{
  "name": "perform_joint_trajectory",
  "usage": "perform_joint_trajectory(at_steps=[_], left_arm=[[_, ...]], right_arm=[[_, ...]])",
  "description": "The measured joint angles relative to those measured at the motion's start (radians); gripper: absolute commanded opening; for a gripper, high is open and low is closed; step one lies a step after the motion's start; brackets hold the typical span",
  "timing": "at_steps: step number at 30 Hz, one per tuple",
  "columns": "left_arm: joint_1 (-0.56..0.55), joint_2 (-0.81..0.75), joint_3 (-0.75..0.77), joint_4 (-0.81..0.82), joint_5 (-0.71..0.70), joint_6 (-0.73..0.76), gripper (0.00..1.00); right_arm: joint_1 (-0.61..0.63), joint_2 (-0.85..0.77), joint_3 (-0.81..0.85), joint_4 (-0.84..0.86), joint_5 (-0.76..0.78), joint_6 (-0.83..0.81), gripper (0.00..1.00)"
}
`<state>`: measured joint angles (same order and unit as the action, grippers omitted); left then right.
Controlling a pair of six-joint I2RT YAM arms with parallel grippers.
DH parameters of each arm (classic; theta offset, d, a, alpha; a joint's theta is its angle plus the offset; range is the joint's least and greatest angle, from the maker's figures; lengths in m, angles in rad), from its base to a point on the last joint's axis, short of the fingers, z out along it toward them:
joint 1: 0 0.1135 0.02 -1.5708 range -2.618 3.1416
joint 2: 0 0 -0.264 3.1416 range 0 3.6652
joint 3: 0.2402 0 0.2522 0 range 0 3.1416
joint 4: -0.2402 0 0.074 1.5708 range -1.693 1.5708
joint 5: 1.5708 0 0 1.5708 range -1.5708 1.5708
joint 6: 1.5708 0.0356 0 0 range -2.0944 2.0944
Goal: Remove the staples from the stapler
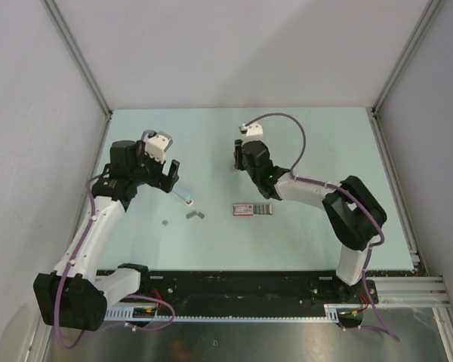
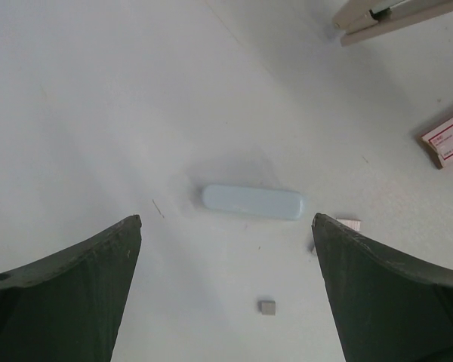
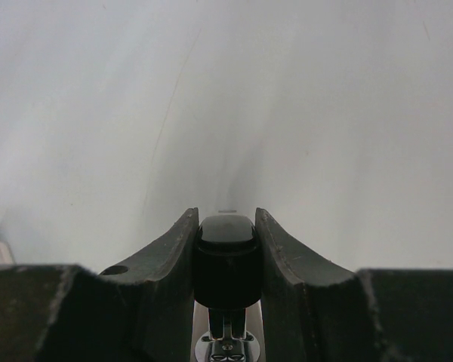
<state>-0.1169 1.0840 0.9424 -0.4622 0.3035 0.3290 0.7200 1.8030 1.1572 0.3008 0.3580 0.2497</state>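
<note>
My right gripper [image 1: 238,161] is shut on the black stapler [image 3: 225,260], whose rounded end sits between the fingers in the right wrist view [image 3: 225,216]; a metal part shows below it. Tiny grey staple pieces lie on the table: one [image 1: 164,222], one [image 1: 195,214] and a short strip [image 1: 264,208]. My left gripper [image 1: 170,174] is open and empty, hovering above the table. In the left wrist view its gripper [image 2: 226,222] frames a small grey staple piece [image 2: 267,306], and another piece [image 2: 349,224] lies by the right finger.
A pale blue oblong piece [image 2: 253,202] lies just beyond my left fingers, also seen from above [image 1: 185,200]. A small red-and-white flat box [image 1: 243,209] lies mid-table, also in the left wrist view [image 2: 449,139]. A beige bar [image 2: 392,15] crosses that view's top right.
</note>
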Motion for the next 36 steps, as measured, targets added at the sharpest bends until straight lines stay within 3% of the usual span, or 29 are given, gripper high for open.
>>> perform_joint_trajectory(at_steps=[7, 12, 16, 19, 21, 31, 36], left_arm=[[0.034, -0.025, -0.041, -0.007, 0.000, 0.002, 0.99], [0.048, -0.046, -0.061, -0.012, 0.000, 0.005, 0.99], [0.050, -0.061, -0.065, -0.015, 0.000, 0.011, 0.99], [0.050, -0.068, -0.065, -0.015, 0.007, 0.011, 1.00], [0.050, -0.068, -0.065, -0.015, 0.012, 0.011, 0.99], [0.051, -0.093, -0.067, -0.016, 0.018, 0.011, 1.00], [0.051, -0.119, -0.080, -0.016, 0.018, 0.011, 1.00]], right_arm=[[0.098, 0.126, 0.019, 0.200, 0.173, -0.131, 0.00], [0.127, 0.142, 0.026, 0.215, 0.234, -0.144, 0.00], [0.143, 0.139, 0.042, 0.147, 0.274, -0.093, 0.02], [0.156, 0.122, 0.048, 0.074, 0.291, -0.049, 0.17], [0.167, 0.109, 0.048, 0.019, 0.297, -0.029, 0.21], [0.178, 0.097, 0.045, -0.246, 0.220, 0.048, 0.23], [0.157, 0.097, 0.045, -0.294, 0.148, 0.054, 0.40]])
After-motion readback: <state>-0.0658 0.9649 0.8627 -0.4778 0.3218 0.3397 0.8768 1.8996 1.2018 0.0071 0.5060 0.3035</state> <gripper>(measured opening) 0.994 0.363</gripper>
